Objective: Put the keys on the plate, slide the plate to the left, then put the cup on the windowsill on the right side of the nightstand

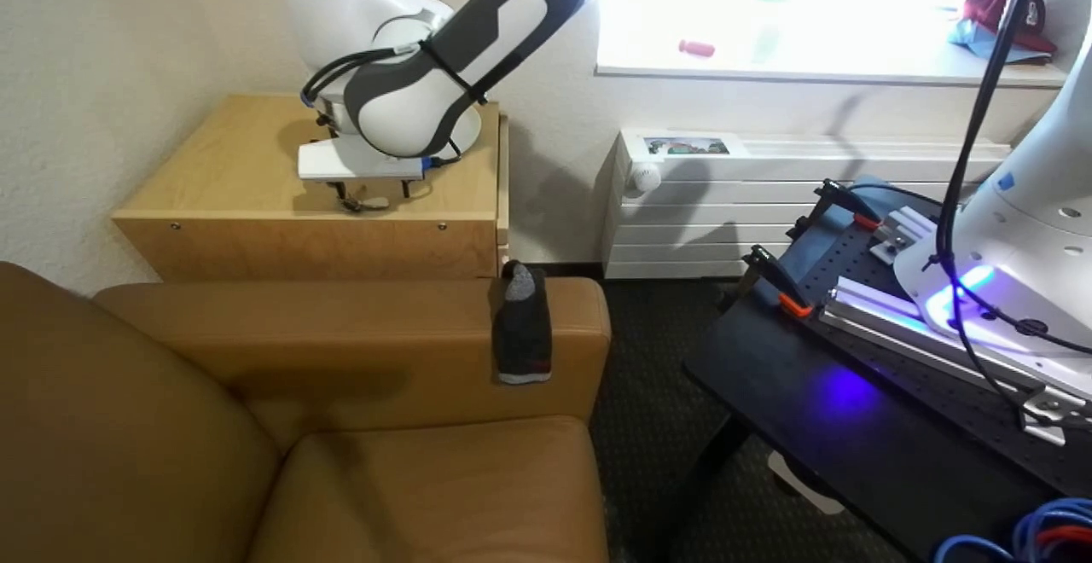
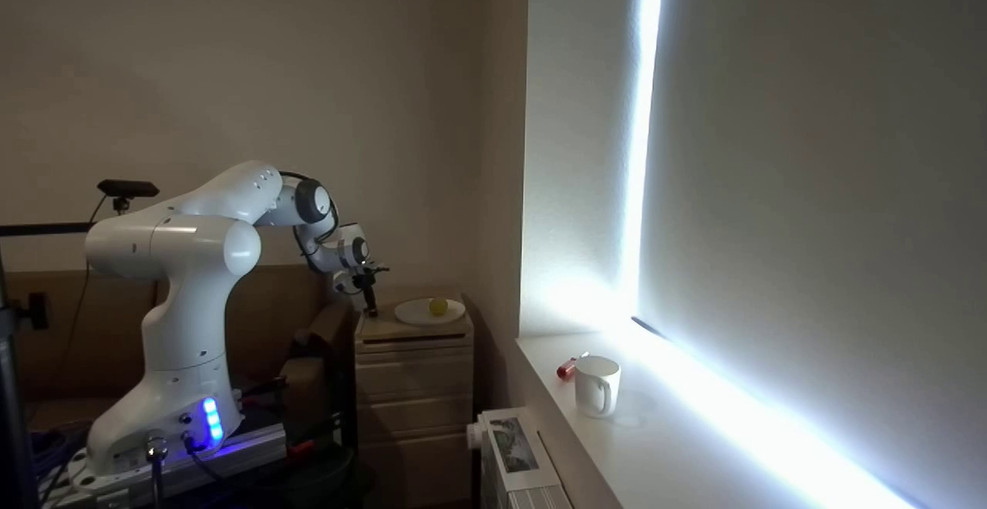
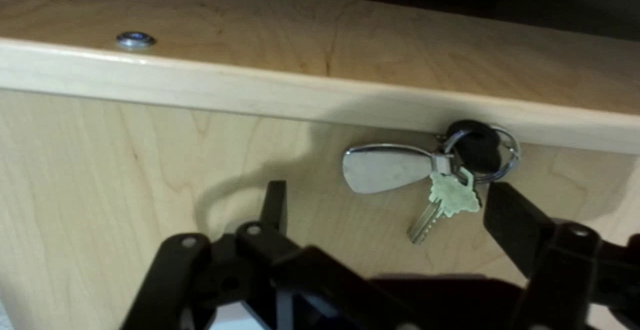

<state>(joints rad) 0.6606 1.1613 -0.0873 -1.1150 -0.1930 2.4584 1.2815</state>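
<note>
Keys (image 3: 445, 191) ungripped on the nightstand (image 3: 115, 185), toward three o'clock in the wrist view, near the wide-spread, empty pincer (image 3: 387, 186); apparently at the picking-up step, next needing centring, closing, then lifting over to the plate (image 2: 419, 315).

The nightstand (image 1: 213, 162) is finished in light tan, patterned with wood grain. On the keys (image 3: 455, 195), pale green is seen at a head, and silver on the blade, tag (image 3: 382, 171) and ring (image 3: 516, 155). The gripper (image 3: 386, 195) is coloured black at its fingers, the arm (image 1: 337, 26) white and dark grey. White is shared by plate (image 2: 411, 311), cup (image 2: 594, 387) and windowsill (image 2: 667, 463); the fruit (image 2: 438, 307) is coloured yellow. The sofa (image 1: 426, 495) is covered in brown, and the sock (image 1: 523, 328) is coloured dark grey with light grey patches and some red.
</note>
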